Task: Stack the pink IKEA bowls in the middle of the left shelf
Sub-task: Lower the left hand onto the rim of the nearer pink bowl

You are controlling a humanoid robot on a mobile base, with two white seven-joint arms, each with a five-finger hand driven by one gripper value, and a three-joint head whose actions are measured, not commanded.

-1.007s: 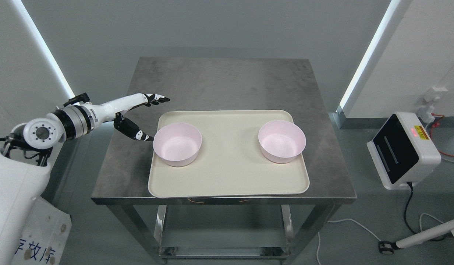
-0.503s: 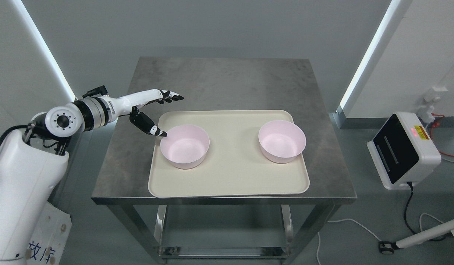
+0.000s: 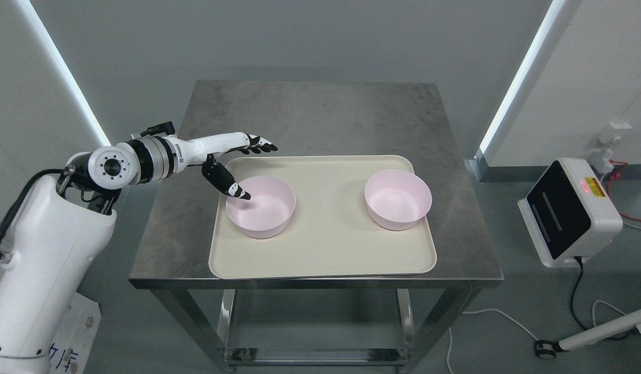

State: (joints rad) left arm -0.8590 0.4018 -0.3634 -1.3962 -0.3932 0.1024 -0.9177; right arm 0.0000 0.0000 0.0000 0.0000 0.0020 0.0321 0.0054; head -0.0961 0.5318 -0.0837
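left hand (image 3: 236, 169) has slid in since a second ago, nudging the left round pink plastic bowl (image 3: 261, 206) rightward on the cream tray (image 3: 325, 249). thumb now dips inside its rim, fingers (image 3: 258, 145) spread, nothing gripped yet. other pink bowl (image 3: 398, 199) untouched.

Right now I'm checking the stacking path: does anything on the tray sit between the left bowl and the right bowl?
Nothing visible does. The left bowl and the right bowl stand apart on the tray with only bare tray between them. The left hand is open at the left bowl's rim, thumb over its inside, not gripping it.
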